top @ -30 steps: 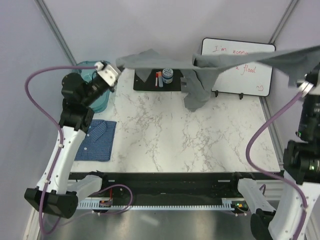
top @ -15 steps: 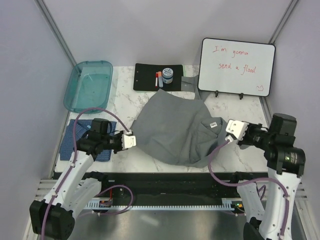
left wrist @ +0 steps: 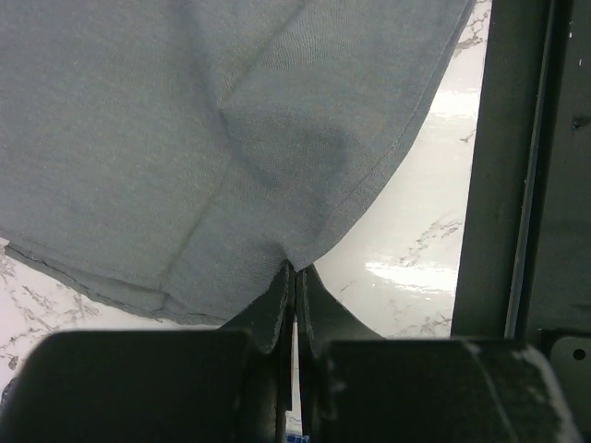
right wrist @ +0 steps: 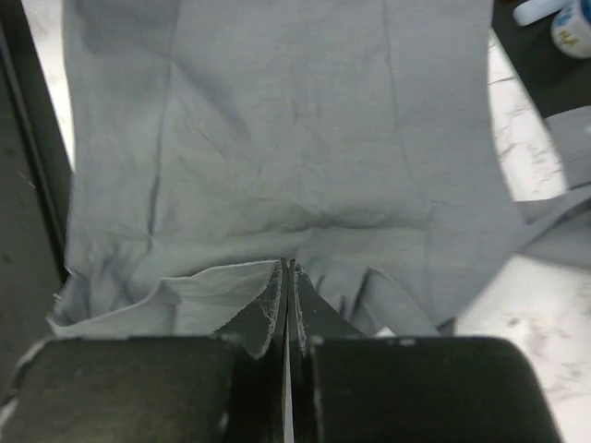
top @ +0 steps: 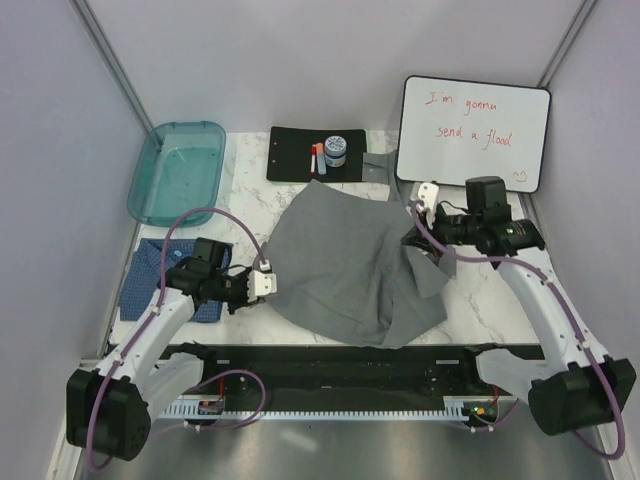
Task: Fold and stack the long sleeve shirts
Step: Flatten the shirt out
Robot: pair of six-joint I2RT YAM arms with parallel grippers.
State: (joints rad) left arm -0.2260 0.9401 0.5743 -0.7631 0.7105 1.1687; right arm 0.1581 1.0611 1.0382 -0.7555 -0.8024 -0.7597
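Note:
The grey long sleeve shirt [top: 345, 262] lies spread across the middle of the marble table, bunched along its right side. My left gripper [top: 272, 284] is low at its left edge, shut on the hem [left wrist: 294, 269]. My right gripper [top: 414, 208] is at the shirt's far right corner, shut on a fold of the grey cloth [right wrist: 287, 266]. The blue long sleeve shirt [top: 150, 285] lies folded at the table's left edge, partly hidden under my left arm.
A teal tray [top: 150, 195] stands at the back left. A black clipboard [top: 290, 160] with markers and a small jar lies at the back centre. A whiteboard [top: 475, 130] stands at the back right. A black rail [top: 320, 360] runs along the near edge.
The grey shirt, held stretched high in the air a second ago, now lies on the table. Since half a second ago my right gripper has drawn its corner back and leftward.

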